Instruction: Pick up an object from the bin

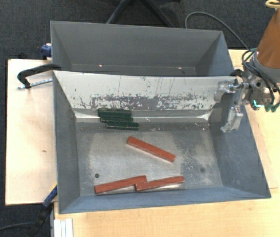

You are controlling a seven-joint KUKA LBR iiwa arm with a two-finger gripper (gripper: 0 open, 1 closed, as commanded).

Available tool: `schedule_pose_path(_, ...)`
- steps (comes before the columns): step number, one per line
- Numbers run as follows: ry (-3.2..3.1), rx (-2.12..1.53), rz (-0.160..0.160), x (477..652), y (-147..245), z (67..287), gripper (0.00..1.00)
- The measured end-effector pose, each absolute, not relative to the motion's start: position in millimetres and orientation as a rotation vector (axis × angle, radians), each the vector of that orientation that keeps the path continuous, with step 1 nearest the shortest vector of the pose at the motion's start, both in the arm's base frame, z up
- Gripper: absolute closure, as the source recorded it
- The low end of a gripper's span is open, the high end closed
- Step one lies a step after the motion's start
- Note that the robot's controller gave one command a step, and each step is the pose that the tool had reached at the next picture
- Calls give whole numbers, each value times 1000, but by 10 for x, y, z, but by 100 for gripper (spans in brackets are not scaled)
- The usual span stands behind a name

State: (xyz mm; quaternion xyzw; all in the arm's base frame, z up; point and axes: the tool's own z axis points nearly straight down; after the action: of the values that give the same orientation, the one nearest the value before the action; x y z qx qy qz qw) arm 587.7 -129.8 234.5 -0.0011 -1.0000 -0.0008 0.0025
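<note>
Grey metal bin [63, 147], few things on its floor.

- Gripper [231, 113] hangs at the far right corner, by the right wall. We cannot tell whether the pincer is open or closed, and we see nothing gripped in it.
- Nearest thing is a red-brown flat bar [151, 149], lying slantwise mid-floor, well apart from the gripper to its left and nearer.
- Two more red-brown flat bars lie end to end along the near wall, left one [120, 185] touching right one [160, 183].
- Dark green bars [117, 118] lie together against the far wall, left of centre.

We judge the step in hand to be the approach, with no thing picked out yet. The next move calls for travel leftward over one bar, the mid-floor one being clear of walls and neighbours. Then the pincer must be lined up across the bar's narrow width before descending.
</note>
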Motion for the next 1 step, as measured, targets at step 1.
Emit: schedule_pose_path(1,-3135,87,-7,5839,255,672,0)
